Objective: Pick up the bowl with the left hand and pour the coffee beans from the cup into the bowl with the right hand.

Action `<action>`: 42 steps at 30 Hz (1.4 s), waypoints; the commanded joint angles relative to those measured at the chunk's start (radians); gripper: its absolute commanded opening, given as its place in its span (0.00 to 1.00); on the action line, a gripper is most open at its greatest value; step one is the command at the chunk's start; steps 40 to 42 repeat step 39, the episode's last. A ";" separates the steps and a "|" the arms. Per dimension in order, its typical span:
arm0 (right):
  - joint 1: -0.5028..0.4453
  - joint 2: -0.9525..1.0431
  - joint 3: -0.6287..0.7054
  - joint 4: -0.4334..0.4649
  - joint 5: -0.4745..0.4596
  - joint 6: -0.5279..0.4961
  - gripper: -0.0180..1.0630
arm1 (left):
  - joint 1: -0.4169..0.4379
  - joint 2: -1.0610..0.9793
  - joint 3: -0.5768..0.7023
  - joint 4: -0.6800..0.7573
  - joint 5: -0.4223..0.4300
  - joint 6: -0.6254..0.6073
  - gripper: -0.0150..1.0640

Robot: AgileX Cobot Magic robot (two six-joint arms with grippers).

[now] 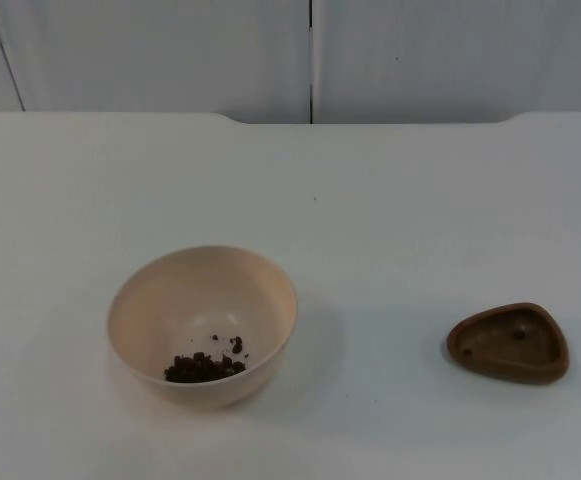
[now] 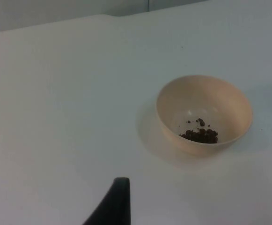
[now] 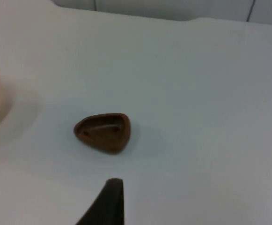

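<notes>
Left gripper [image 2: 111,206] and right gripper [image 3: 105,204]: you cannot tell their opening. Your bowl [image 1: 202,325] (cream) sits on the table [image 1: 390,220], coffee beans [image 1: 205,366] inside; brown cup [image 1: 508,343] lies well right of the bowl.

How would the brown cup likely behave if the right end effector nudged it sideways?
The brown cup sits low and wide on the table, so it would probably slide rather than tip. Its rounded-triangle outline suggests it won't roll. It looks nearly empty, with only a bean or two inside, so likely light.
</notes>
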 commanded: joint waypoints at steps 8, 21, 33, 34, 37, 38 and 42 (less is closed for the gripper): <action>-0.130 -0.002 0.006 -0.001 -0.009 0.004 0.99 | 0.002 -0.005 0.005 0.003 0.003 -0.007 0.99; -0.130 -0.002 0.006 -0.001 -0.009 0.004 0.99 | 0.061 -0.005 0.005 0.003 0.003 -0.007 0.99; -0.130 -0.002 0.006 -0.001 -0.009 0.004 0.99 | 0.229 -0.005 0.005 0.003 0.003 -0.007 0.99; -0.130 -0.002 0.006 -0.001 -0.009 0.004 0.99 | 0.241 -0.005 0.005 0.003 0.003 -0.007 0.99; -0.130 -0.002 0.006 -0.001 -0.009 0.004 0.99 | 0.269 -0.005 0.005 0.003 0.003 -0.007 0.99; -0.130 -0.002 0.006 -0.001 -0.009 0.004 0.99 | 0.285 -0.005 0.005 0.003 0.003 -0.007 0.99; -0.130 -0.002 0.006 -0.001 -0.009 0.004 0.99 | 0.285 -0.005 0.005 0.003 0.003 -0.007 0.99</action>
